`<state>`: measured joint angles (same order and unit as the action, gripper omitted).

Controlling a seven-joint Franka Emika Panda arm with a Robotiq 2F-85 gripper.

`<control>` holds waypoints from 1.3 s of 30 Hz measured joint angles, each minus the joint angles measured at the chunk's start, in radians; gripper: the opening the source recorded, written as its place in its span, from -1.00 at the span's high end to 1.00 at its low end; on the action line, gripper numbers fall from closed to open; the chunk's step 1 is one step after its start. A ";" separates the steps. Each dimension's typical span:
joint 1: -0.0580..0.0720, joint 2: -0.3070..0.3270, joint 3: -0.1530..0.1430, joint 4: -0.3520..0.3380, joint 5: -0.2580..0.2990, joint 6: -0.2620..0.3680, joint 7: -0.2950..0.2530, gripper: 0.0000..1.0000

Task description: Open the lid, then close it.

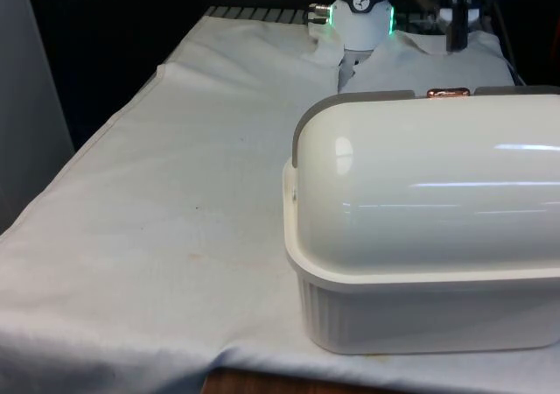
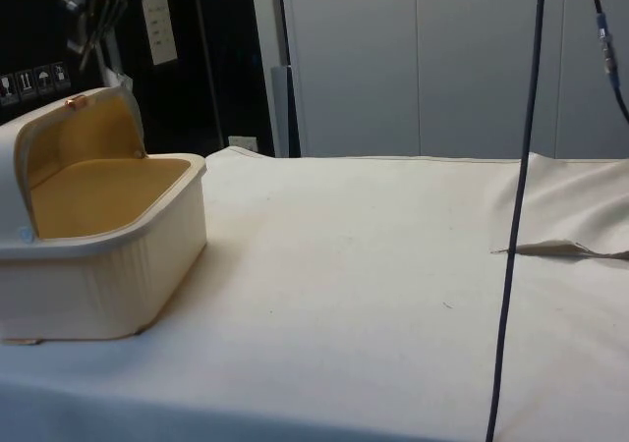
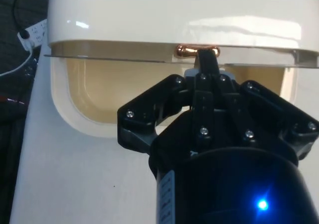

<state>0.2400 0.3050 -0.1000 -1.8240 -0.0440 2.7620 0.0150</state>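
Note:
A cream bread box (image 1: 420,263) stands at the front view's right, near the table's front edge. Its domed roll lid (image 1: 420,175) is rolled back, so the side view looks into the yellowish inside (image 2: 98,192). A small copper handle (image 1: 448,92) sits on the lid's raised grey edge at the top of the box. My black gripper (image 3: 207,59) hangs just above and behind that handle (image 3: 197,51), fingers shut together and holding nothing. The side view puts the gripper (image 2: 93,39) a little above the handle (image 2: 73,100), apart from it.
White cloth (image 1: 175,193) covers the table, with wide free room beside the box (image 2: 98,265). A black cable (image 2: 516,216) hangs down close to the side camera. The cloth is rumpled into a fold (image 2: 560,248) near that cable.

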 measured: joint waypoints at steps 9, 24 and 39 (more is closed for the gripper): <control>0.000 -0.037 0.001 0.031 0.000 -0.061 -0.004 0.99; 0.000 -0.074 0.001 0.091 0.000 -0.191 -0.013 0.99; 0.000 -0.054 0.000 0.151 -0.008 -0.312 -0.029 0.99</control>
<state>0.2400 0.2510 -0.1000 -1.6730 -0.0520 2.4500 -0.0140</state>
